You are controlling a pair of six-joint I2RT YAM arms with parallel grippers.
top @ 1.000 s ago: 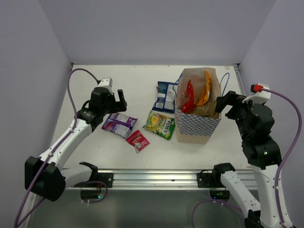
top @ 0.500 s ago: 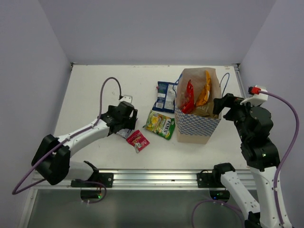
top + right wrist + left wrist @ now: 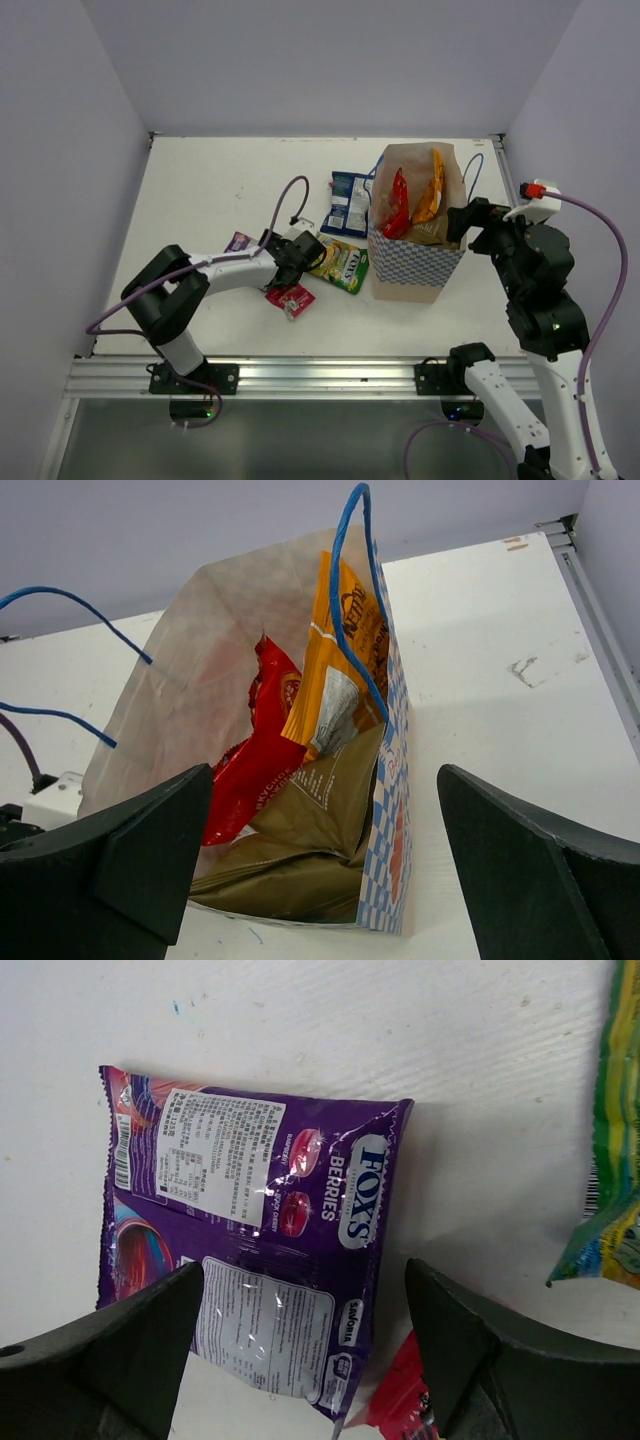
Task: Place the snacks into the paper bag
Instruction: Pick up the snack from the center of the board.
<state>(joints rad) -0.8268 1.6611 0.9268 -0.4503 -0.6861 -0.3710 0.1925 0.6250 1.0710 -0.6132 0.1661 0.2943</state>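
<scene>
Purple packet: "FOX'S BERRIES", white fine-print panels.

You have bright, even, diffuse light in every view, and the white table nearly washes out. Shadows beside the paper bag are faint and soft. Lower centre of your left wrist view, glare streaks the purple packet; the dark fingers along the bottom look soft.
</scene>
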